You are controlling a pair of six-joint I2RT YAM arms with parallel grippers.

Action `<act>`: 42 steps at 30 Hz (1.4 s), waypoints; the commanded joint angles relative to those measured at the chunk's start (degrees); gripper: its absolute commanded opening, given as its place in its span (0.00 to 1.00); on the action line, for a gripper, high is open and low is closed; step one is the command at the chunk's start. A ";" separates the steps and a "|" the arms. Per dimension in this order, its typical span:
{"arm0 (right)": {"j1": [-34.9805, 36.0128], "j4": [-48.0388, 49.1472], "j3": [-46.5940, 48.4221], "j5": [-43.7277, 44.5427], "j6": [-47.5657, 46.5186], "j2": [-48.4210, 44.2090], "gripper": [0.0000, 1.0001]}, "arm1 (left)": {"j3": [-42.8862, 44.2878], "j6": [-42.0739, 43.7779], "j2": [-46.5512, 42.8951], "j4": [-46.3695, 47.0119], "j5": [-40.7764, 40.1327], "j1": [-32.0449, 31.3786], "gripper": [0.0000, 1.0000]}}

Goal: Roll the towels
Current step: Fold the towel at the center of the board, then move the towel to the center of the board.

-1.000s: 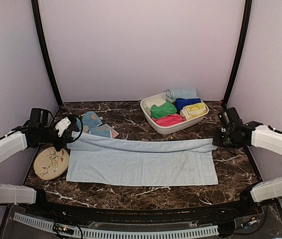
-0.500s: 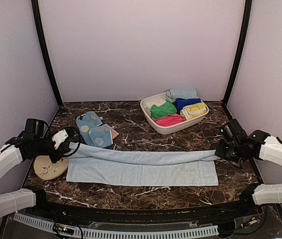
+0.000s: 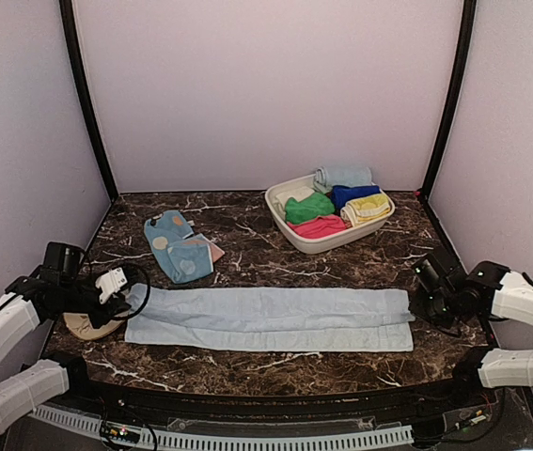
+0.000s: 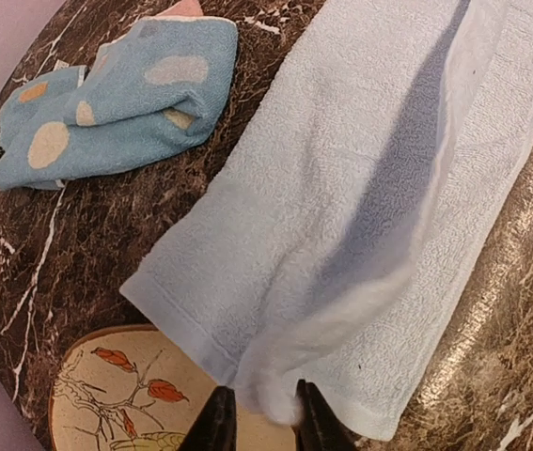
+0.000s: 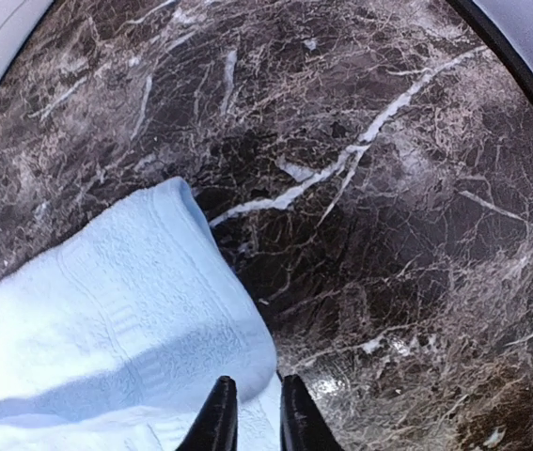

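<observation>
Well, from where I stood, the left gripper [image 4: 264, 427] had its jaws only narrowly apart, with the left end of the pale blue towel [image 3: 266, 318] bunched between the fingertips. I could not tell whether it was pinching the cloth or merely standing around it. The right gripper [image 5: 255, 418] looked much the same. Its jaws stood close together, right over the towel's right end, and the grip was just as unclear.

A second before, both grippers had held the towel's far long edge up off the table [image 3: 247, 366], stretched taut between them about halfway across. By this moment both had come down and nearer to the front edge. The raised edge had been brought forward over the rest, so the towel formed a narrower doubled strip, not yet lying flat near the grippers. It ran along the table's front edge, from the left gripper to the right one.

Under the left gripper, by the table's left edge, sat the beige plate [image 4: 106, 395], more covered than before. Farther back on the left lay the spotted blue towel [image 3: 180, 249], crumpled, clear of the strip and no longer partly hidden by the arm. Near the back right corner the white basin [image 3: 280, 221] held rolled towels, unmoved.
</observation>
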 commanded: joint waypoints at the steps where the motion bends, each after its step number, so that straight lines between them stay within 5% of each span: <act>1: 0.60 -4.53 0.37 -0.14 2.46 -1.35 0.24 | -0.54 1.00 -1.94 -5.13 -2.38 0.16 0.28; 9: 0.68 -5.47 3.08 -2.09 1.23 -9.47 0.44 | 2.06 2.12 -5.52 -9.49 0.21 0.17 0.49; 16: 0.57 2.68 6.61 -4.97 -4.48 2.81 0.44 | 9.56 1.84 2.34 -11.27 9.83 0.16 0.67; 29: -0.37 25.53 6.77 -16.00 -7.43 26.45 0.39 | 3.80 -2.09 18.02 8.11 0.43 -5.44 0.66; 34: -1.41 24.62 5.42 -12.92 -5.80 30.88 0.37 | 2.18 -3.23 22.47 14.67 -5.21 -5.63 0.64; 42: -14.23 21.89 4.73 -9.15 -8.83 29.62 0.37 | 4.08 -7.95 23.62 12.82 4.89 -7.25 0.76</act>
